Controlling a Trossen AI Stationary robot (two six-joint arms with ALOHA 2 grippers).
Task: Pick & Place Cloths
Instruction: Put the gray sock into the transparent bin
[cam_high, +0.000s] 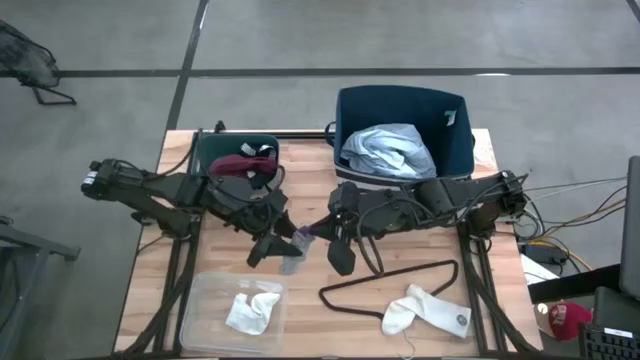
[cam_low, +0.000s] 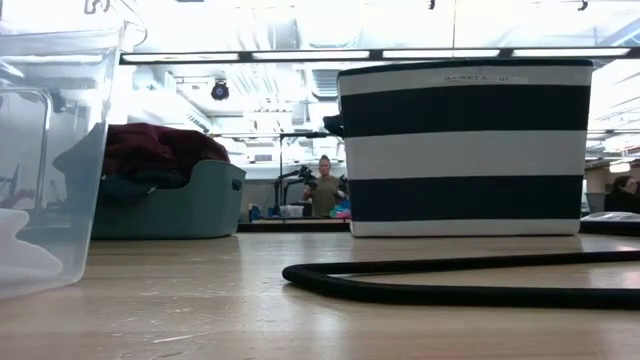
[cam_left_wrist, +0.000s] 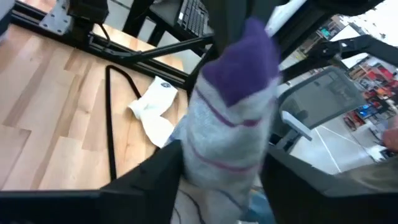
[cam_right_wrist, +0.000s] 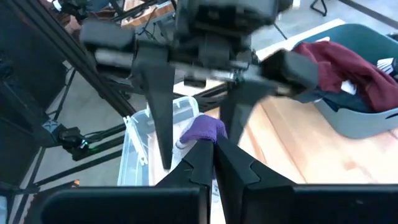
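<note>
The left gripper (cam_high: 283, 246) is closing on a grey, purple-toed sock (cam_left_wrist: 233, 124) mid-table; the right gripper (cam_right_wrist: 213, 149) pinches its toe, fingers together. One white sock (cam_high: 252, 312) sits in the tray (cam_high: 200, 300); another white sock (cam_high: 425, 310), right, remains.

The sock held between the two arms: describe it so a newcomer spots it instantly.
At the wooden table centre, in front of the striped bin, both grippers meet. The grey sock hangs there, gripped by the right gripper. Its purple toe distinguishes it from the white socks.
</note>
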